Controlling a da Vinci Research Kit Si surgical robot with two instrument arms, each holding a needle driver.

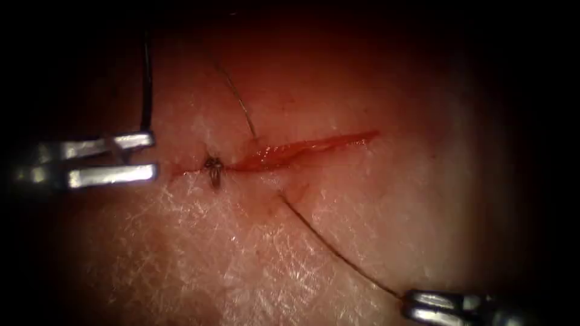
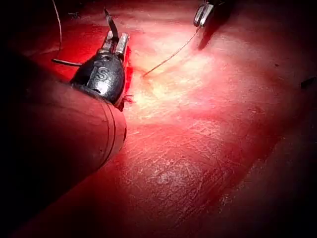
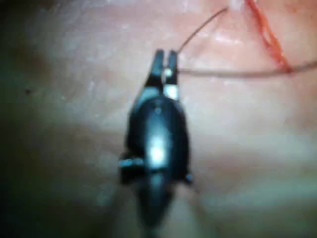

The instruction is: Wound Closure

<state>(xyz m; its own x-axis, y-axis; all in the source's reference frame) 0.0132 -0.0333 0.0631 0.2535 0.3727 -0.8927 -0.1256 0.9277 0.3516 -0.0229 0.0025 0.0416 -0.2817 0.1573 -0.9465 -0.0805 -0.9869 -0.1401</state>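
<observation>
Dim, heavy edge vignette; centre lit, soft blur.

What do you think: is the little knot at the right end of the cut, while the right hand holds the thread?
Not quite. The endoscope view shows the knot at the left end of the cut. The right hand does hold the thread. By the left hand rises a dark curved strand, maybe the needle, outside the tissue.
</observation>
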